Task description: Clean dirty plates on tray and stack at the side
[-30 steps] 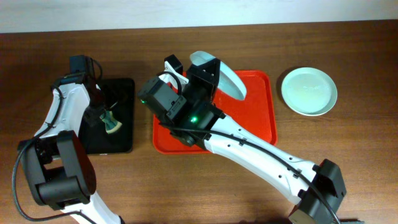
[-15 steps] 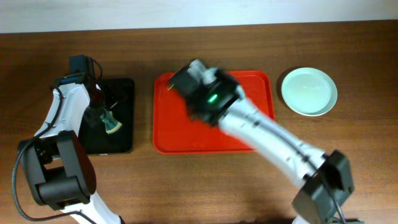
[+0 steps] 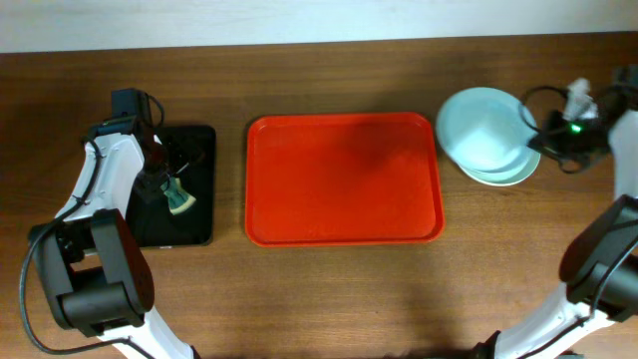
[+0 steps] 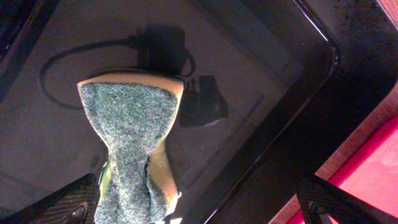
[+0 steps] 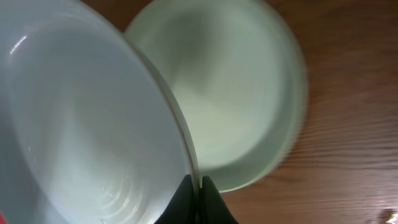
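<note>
A: From the left, what is there?

B: On the wooden bench (image 3: 329, 289), the left end effector (image 4: 193, 214) hangs over a narrow black plastic tray (image 3: 199, 189), open at a green-and-yellow scouring sponge (image 4: 134, 140). The wrist view shows the sponge's fibres; overhead it is a speck.

A: And the plates?

B: The large red rectangular plastic tray (image 3: 344, 179) is bare. Beyond its right edge, the right end effector (image 5: 194, 200) clamps the rim of a round pale-blue plate (image 5: 81, 137), tilted over a pale-mint plate (image 5: 242, 99) on the bench.

The right pincer (image 5: 194, 190) pinched the rim of a tilted plate (image 5: 81, 143) — above another plate (image 5: 242, 106) on the table (image 5: 348, 155).
</note>
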